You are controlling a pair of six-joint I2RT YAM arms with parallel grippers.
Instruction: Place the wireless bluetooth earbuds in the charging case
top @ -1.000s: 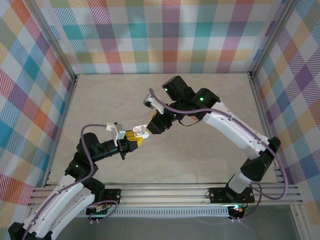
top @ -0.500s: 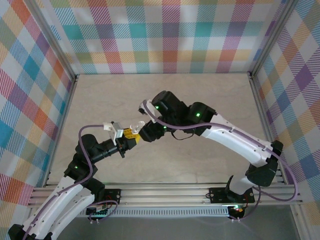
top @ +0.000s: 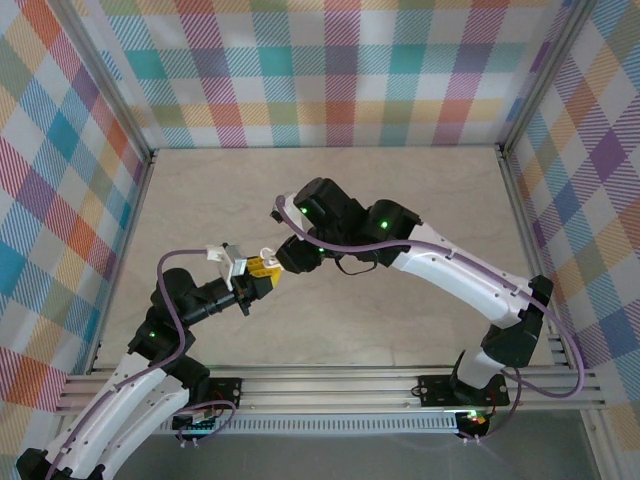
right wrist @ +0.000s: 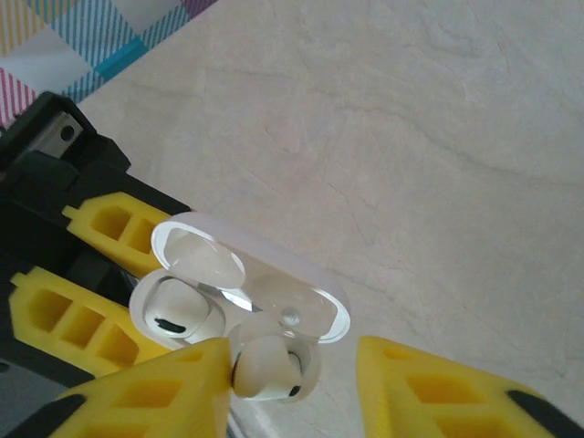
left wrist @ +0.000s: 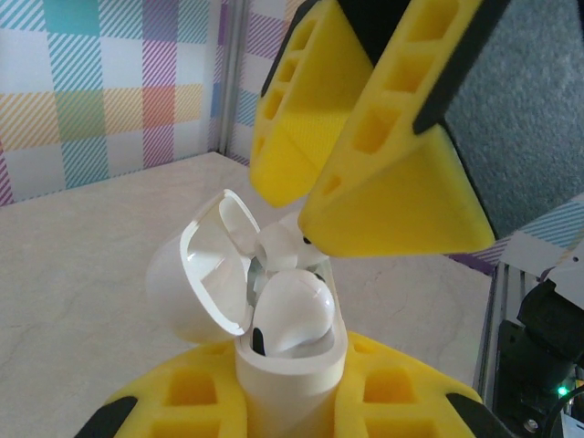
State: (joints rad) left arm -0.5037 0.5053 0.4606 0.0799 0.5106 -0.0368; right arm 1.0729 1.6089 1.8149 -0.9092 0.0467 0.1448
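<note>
Table: the pale marbled tabletop (top: 200, 190) lay beneath both arms.
Left gripper (top: 262, 268): its jaws clamped the white pebble-shaped plastic charging case (left wrist: 292, 374), whose lid was open.
Right gripper (right wrist: 290, 365): its jaws stood apart at the case's mouth.
First white earbud (left wrist: 290, 310): seated inside the case.
Second white earbud (right wrist: 269, 370): at the case's mouth, touching one right finger.

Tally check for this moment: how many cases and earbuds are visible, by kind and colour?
white charging case, lid open: 1
white earbuds: 2, one seated in the case, the other at its mouth
Total: 3
</note>
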